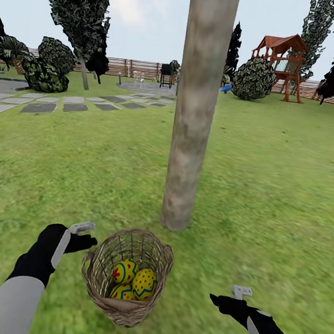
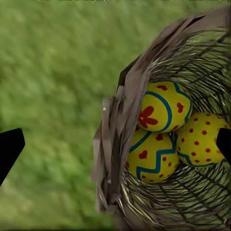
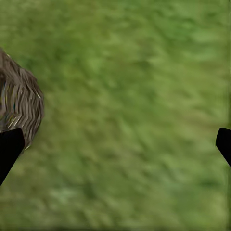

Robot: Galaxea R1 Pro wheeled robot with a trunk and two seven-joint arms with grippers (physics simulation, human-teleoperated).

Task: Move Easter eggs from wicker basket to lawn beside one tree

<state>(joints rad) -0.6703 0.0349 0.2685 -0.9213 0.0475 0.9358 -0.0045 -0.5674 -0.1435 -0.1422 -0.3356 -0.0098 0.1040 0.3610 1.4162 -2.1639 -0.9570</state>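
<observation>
The wicker basket point(image 1: 126, 276) stands on the lawn point(image 1: 278, 190) just in front of a thick bare tree point(image 1: 196, 113). All three Easter eggs lie inside it: one with a red flower point(image 1: 124, 271), a dotted one point(image 1: 145, 283), and one with a blue zigzag point(image 1: 121, 292). My left gripper point(image 1: 87, 235) hovers open beside the basket's left rim. The left wrist view shows the rim point(image 2: 118, 144) between its fingers and the eggs point(image 2: 161, 107) point(image 2: 151, 161) point(image 2: 202, 139) just past it. To the basket's right, my right gripper point(image 1: 231, 296) hangs open over bare grass, the basket point(image 3: 19, 106) off to one side.
Grey stepping stones point(image 1: 55, 103) run across the far left toward a paved circle. Dark shrubs point(image 1: 46, 67), a leafy thin tree point(image 1: 81, 12), a wooden playset point(image 1: 283, 61) and a slatted fence point(image 1: 137, 67) line the back. Open grass spreads around the trunk.
</observation>
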